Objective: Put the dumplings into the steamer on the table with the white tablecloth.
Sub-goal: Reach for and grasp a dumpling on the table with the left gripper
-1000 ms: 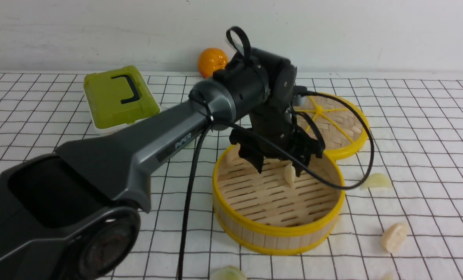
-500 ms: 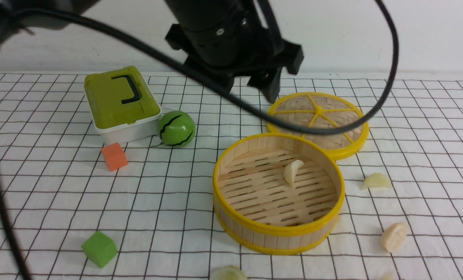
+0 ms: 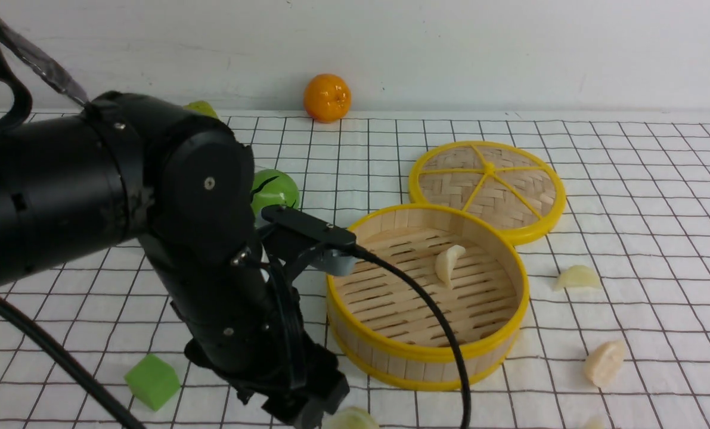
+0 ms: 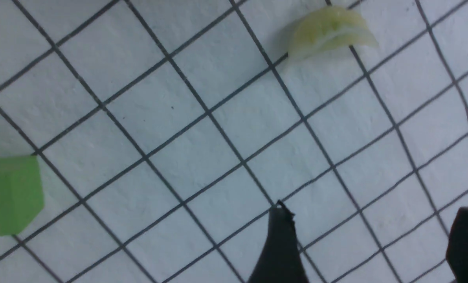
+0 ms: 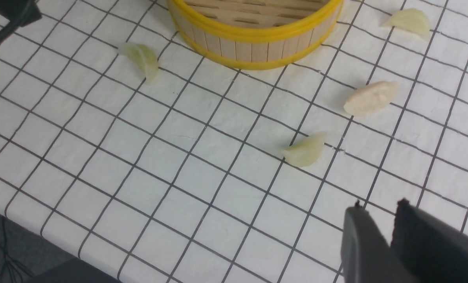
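- My left claw [image 4: 371, 239] hangs wide open and empty near the counter's [image 3: 659, 179] front edge, a greenish dumpling [image 4: 330, 31] close by.
- My right claw [image 5: 391, 232] is barely parted, holding nothing.
- One white dumpling [image 3: 449, 264] lies inside the steamer [image 3: 426, 351].
- Three more dumplings [image 5: 369, 98] [image 5: 306, 150] [image 5: 408, 21] lie outside it, toward the front right.

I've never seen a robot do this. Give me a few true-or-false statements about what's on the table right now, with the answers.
1. One dumpling lies inside the steamer. True.
2. The woven lid covers the steamer. False: it lies behind the steamer, which stands open.
3. The left gripper holds a dumpling. False: its jaws are open and empty above the white tablecloth.
4. Four more dumplings lie on the white tablecloth outside the steamer. True.
5. A toy orange sits at the back by the wall. True.
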{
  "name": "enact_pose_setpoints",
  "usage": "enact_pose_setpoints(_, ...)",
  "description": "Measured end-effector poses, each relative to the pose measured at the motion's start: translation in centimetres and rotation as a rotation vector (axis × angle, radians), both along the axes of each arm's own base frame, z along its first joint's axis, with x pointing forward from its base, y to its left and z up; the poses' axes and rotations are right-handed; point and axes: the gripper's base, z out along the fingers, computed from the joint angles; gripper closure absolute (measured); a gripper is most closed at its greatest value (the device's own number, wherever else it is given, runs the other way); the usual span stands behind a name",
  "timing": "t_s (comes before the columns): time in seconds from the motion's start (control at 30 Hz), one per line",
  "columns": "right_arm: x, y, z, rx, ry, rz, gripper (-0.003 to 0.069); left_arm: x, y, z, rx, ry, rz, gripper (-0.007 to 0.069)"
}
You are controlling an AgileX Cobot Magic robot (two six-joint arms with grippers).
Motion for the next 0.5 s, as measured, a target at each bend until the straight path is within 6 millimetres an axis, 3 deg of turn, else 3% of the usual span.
enact_pose_setpoints(0.23,-0.1,0.0,0.0,0.001,-0.003,0.000,0.0526,0.6,-1.0,-0.4,-0.066,-0.057,-0.092,0.0102)
enact_pose_setpoints(0.5,-0.1,0.0,0.0,0.000,-0.002,0.000,0.0521,1.2,-1.7,-1.6,-0.013,-0.171,-0.526,0.0102)
